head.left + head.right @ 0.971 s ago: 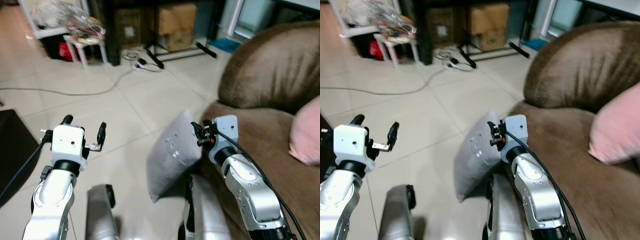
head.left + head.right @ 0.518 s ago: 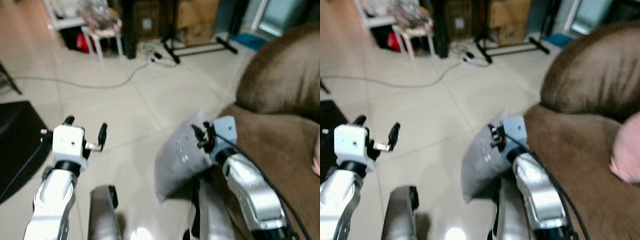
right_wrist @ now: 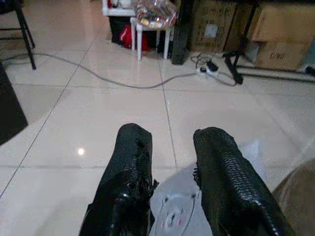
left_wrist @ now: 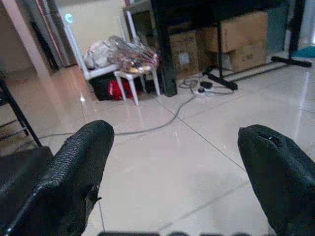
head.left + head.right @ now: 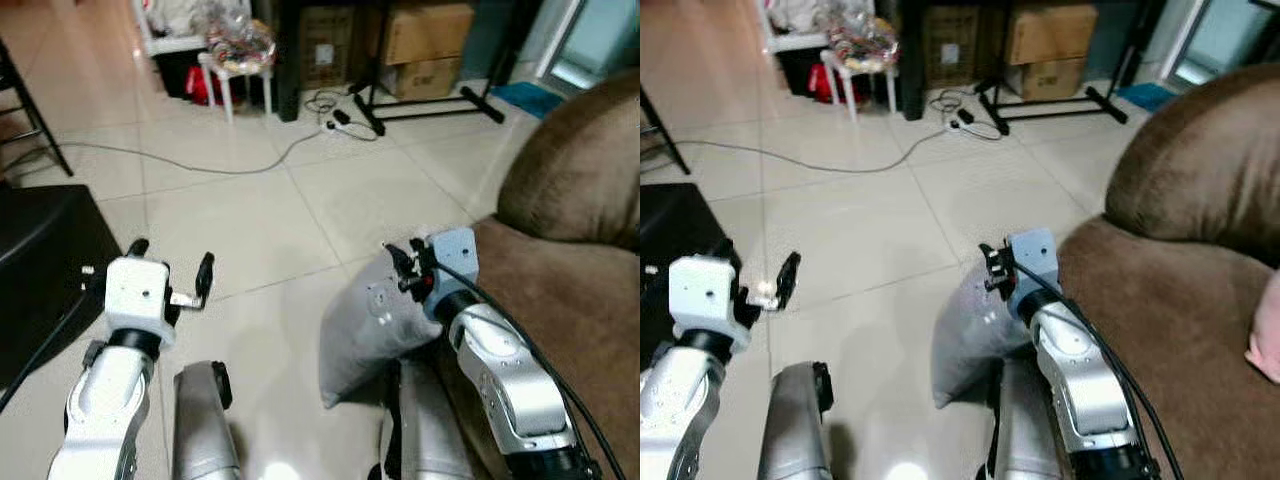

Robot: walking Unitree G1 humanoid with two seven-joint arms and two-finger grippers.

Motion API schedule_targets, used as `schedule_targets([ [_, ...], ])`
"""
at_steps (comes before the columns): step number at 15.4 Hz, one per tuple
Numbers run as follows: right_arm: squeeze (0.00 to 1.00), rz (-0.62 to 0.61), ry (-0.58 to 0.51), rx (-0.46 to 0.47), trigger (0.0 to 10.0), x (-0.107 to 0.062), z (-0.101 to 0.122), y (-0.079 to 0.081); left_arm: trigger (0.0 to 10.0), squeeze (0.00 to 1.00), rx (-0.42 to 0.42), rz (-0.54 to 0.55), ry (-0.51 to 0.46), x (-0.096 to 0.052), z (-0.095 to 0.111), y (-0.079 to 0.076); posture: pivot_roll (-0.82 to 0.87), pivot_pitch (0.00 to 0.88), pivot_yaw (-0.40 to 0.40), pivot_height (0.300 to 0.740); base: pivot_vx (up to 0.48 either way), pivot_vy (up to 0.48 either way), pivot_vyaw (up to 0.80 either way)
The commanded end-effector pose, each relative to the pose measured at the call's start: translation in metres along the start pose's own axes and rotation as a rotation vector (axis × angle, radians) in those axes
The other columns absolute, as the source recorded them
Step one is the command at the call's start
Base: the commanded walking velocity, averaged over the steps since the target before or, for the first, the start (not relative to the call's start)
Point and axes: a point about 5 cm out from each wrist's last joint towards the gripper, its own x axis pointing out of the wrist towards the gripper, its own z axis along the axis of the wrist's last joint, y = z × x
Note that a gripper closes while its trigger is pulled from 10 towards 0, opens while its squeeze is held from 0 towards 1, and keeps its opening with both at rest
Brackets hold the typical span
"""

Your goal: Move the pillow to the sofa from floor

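Turning left since a second ago, the head camera now shows less sofa [image 5: 580, 230] and more tiled floor [image 5: 250, 210]. From the head views, the right gripper [image 5: 404, 270] hovers over the grey pillow [image 5: 370, 325], beside the sofa's front. The left gripper [image 5: 170, 272] hovers left, fingers apart. Left wrist: fingers [image 4: 81, 162] spread wide over tile. Right wrist: fingers [image 3: 130, 172] a little apart above the pillow.

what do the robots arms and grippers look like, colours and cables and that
Both arms are silver metal with rounded segments. The left gripper sits on a white boxy wrist housing, the right gripper on a pale blue-grey one with a small red spot beside it. Each has two long black fingers with a textured, knurled surface. A thin black cable runs along the right arm.
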Motion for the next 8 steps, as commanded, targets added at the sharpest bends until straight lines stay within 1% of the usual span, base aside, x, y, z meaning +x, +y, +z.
schedule_targets([
  [1, 0.72, 0.000, 0.019, 0.013, 10.0, 0.001, -0.001, -0.006, 10.0, 0.00, 0.010, -0.022, -0.004, -0.001, 0.002, -0.004, -0.05, 0.000, -0.040, 0.456, 0.000, 0.000, 0.00],
  [2, 1.00, 0.010, 0.054, 0.008, 10.0, 0.004, -0.006, -0.007, 10.0, 0.00, 0.010, -0.040, 0.003, -0.002, 0.002, -0.005, -0.05, 0.000, -0.040, 0.456, 0.000, 0.000, 0.00],
  [3, 1.00, 0.011, 0.092, 0.008, 10.0, 0.007, -0.011, -0.008, 10.0, 0.00, 0.013, -0.065, 0.012, -0.003, 0.001, -0.007, -0.05, 0.000, -0.040, 0.456, 0.000, 0.000, 0.00],
  [4, 1.00, -0.025, 0.173, 0.048, 10.0, 0.015, -0.025, -0.013, 10.0, 0.00, 0.025, -0.112, 0.023, -0.002, -0.001, -0.010, -0.05, 0.000, -0.038, 0.456, 0.000, 0.000, 0.00],
  [5, 1.00, -0.052, 0.225, 0.080, 10.0, 0.021, -0.036, -0.017, 10.0, 0.00, 0.045, -0.155, 0.033, -0.001, -0.002, -0.011, -0.04, 0.000, -0.029, 0.456, 0.000, 0.000, 0.00],
  [7, 1.00, -0.092, 0.282, 0.058, 10.0, 0.030, -0.051, -0.020, 10.0, 0.00, 0.049, -0.232, 0.060, 0.000, -0.003, -0.011, -0.05, 0.000, -0.011, 0.456, 0.000, 0.000, 0.00],
  [8, 1.00, -0.105, 0.295, 0.060, 10.0, 0.032, -0.055, -0.021, 10.0, 0.00, 0.050, -0.253, 0.064, 0.000, -0.003, -0.012, -0.05, 0.000, -0.005, 0.456, 0.000, 0.000, 0.00],
])
